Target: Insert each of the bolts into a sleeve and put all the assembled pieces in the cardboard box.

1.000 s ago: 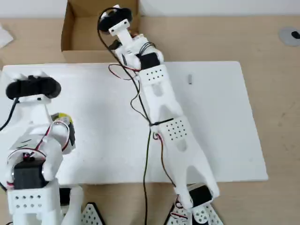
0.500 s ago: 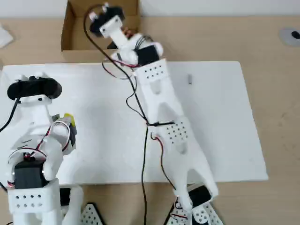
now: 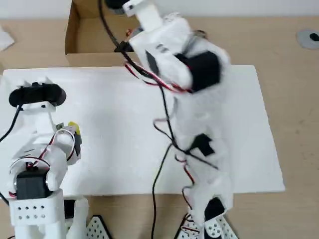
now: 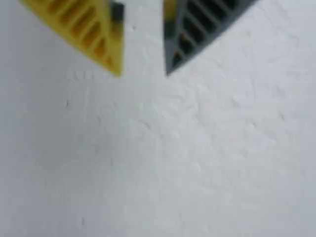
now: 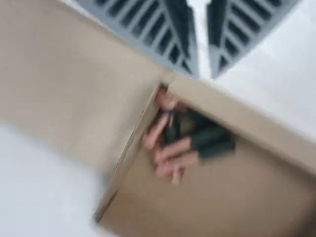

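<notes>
Right wrist view. Item 1: right claw (image 5: 202,71), two grey ribbed fingers parted by a narrow gap, released, nothing between them, poised above a wall of the cardboard box (image 5: 74,89). Item 2: assembled pieces (image 5: 185,143), a heap of copper-toned bolts (image 5: 165,148) seated in dark sleeves (image 5: 212,140), lying inside the box against an inner corner. The count cannot be told.

Left wrist view. Item 3: left claw (image 4: 142,71), one yellow finger and one grey, tips apart, released, nothing held, close over the white board (image 4: 197,158).

High view. Item 4: right arm (image 3: 184,64), raised, stretching to the box at the upper left of the frame. Item 5: left arm (image 3: 40,149), lower left of the frame, over the board's left part. Item 6: wooden tabletop (image 3: 294,109), carrying board and box.
</notes>
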Robot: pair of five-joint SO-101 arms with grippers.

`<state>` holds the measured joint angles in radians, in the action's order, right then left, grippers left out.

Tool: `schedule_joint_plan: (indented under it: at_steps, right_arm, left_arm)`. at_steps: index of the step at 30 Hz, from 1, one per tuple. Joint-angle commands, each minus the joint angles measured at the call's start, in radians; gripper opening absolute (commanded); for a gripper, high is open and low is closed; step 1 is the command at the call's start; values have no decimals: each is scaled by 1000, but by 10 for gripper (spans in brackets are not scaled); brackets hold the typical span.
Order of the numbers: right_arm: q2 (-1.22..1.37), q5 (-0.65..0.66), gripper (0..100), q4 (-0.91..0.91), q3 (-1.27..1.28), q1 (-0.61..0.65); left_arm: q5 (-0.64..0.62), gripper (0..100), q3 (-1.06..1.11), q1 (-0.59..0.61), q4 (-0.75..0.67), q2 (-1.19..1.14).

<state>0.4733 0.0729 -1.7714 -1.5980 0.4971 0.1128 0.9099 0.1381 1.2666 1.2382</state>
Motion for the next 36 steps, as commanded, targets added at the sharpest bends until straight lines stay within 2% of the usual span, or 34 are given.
schedule_joint_plan:
  at_steps: [1,8,12,14,21,25,28,36]
  right_arm:
    - [-216,-29,9,-23,219,-22]
    - [-773,-120,9,20,1158,-64]
    - [-1079,-117,9,238,1623,-180]
    - [-1221,-75,9,344,1870,-245]
    - [-1626,60,9,775,2606,-458]
    - [-1811,115,9,948,2896,-529]
    - [-1926,144,9,948,3037,-533]
    - [-2189,149,9,841,3218,-527]
  left_arm:
    - [8,67,20,14,-21,8]
    - [8,67,98,12,-26,107]
    - [3,71,242,14,-120,251]
    - [6,71,328,14,-158,334]
    - [2,77,546,15,-178,602]
    - [0,150,600,38,-178,579]
    - [3,188,620,78,-178,585]
    - [8,190,729,212,-170,585]
